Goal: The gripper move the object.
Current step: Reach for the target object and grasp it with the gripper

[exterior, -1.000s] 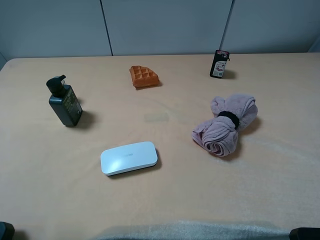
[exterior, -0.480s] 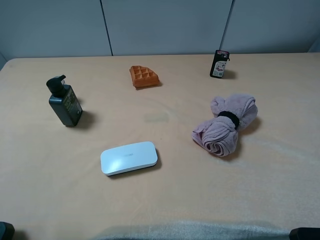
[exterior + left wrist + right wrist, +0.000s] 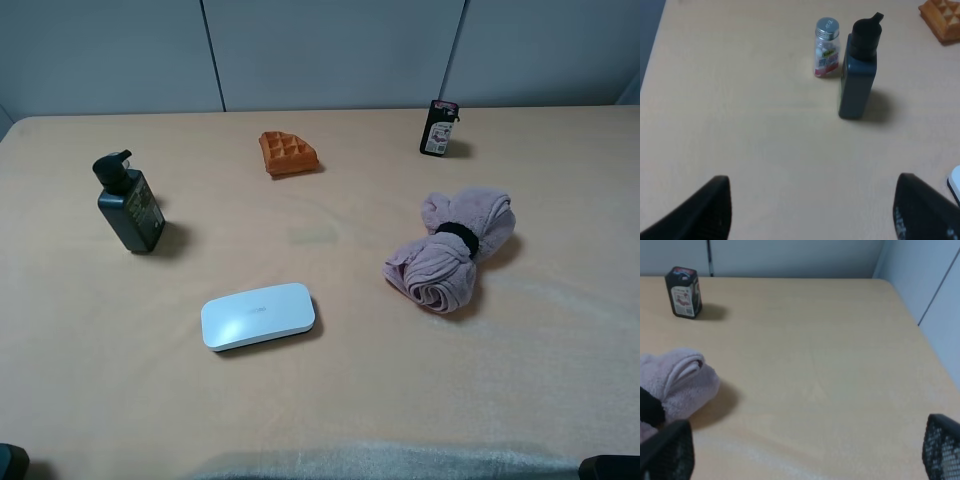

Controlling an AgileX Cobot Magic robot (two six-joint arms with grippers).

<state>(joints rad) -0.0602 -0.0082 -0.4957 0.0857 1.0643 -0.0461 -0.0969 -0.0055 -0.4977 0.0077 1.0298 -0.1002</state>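
A wide peach-beige tabletop fills nearly the whole exterior high view, with a grey panelled wall along the top edge.

The left gripper, black with dark fingers, hangs over bare table; its two fingers stand spread wide apart and hold nothing. The right gripper is likewise spread wide with nothing between its fingers, and the towel lies just beside one of them.

The dusty-pink rolled cloth towel, cinched in the middle by a black band, lies right of centre in the exterior view, flat on the table and touched by neither gripper. The right wrist view shows one pink end of it.

A white rounded flat case lies lower left of centre, well apart from the towel.

A black pump-top bottle stands upright at the left.

An orange waffle piece sits upper centre.

A small black canister with a printed label stands at the upper right, beyond the towel.

In the left wrist view, a small clear bottle with a silver cap stands just beside the pump bottle.
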